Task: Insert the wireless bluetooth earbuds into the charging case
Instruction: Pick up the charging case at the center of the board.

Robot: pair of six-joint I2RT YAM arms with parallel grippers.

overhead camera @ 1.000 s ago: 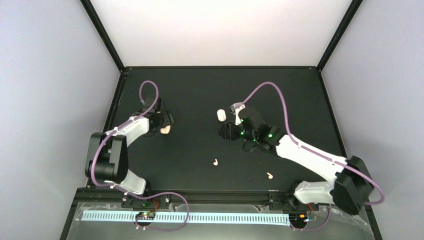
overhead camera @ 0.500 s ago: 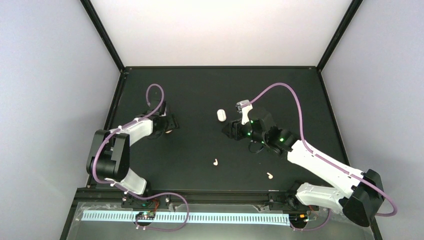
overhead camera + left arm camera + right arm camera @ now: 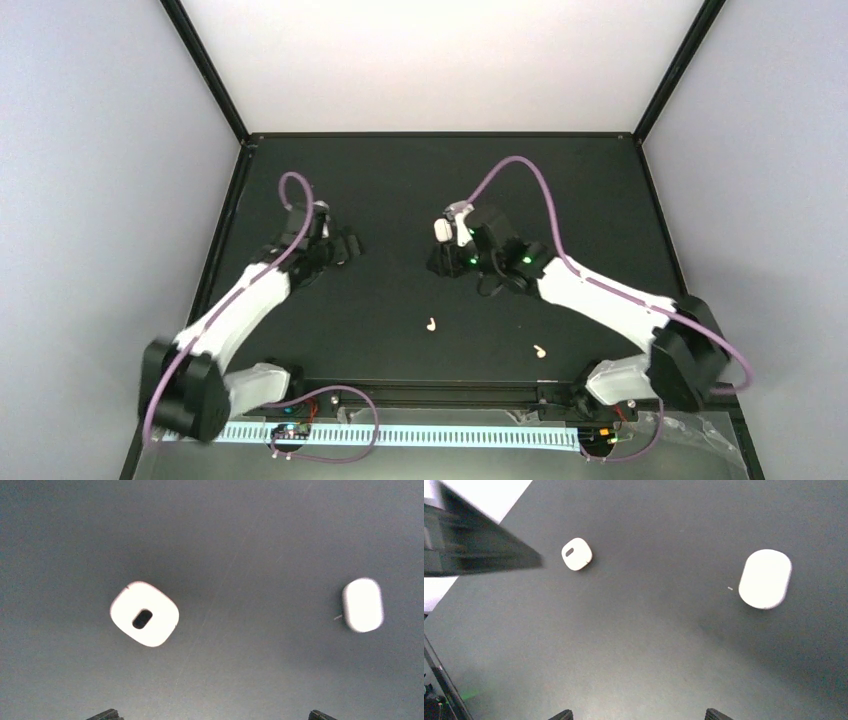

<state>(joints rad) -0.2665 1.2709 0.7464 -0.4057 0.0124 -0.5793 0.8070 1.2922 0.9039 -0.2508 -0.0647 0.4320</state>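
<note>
The white pill-shaped charging case (image 3: 440, 229) lies shut on the black table, in the left wrist view at the right (image 3: 363, 604) and in the right wrist view at the upper right (image 3: 765, 578). Two cream earbuds (image 3: 431, 324) (image 3: 540, 351) lie apart nearer the front edge. My left gripper (image 3: 345, 245) (image 3: 214, 715) hangs open and empty above the table, left of the case. Just on the near side of the case, my right gripper (image 3: 440, 262) (image 3: 639, 715) is also open and empty. Only the fingertips (image 3: 107, 714) (image 3: 716, 714) show in the wrist views.
A small pale rounded lump with a dark spot (image 3: 144, 613) (image 3: 577, 554) lies left of the case, below my left gripper. The black table (image 3: 400, 180) is walled by pale panels (image 3: 100, 150) at left, right and back. A blurred dark bar (image 3: 474, 545) crosses the right wrist view's upper left.
My left arm swung its elbow back toward the near left, its gripper shifting slightly right over the lump with jaws opening wider. My right gripper swung left, closer to the case. Case and earbuds stayed put.
</note>
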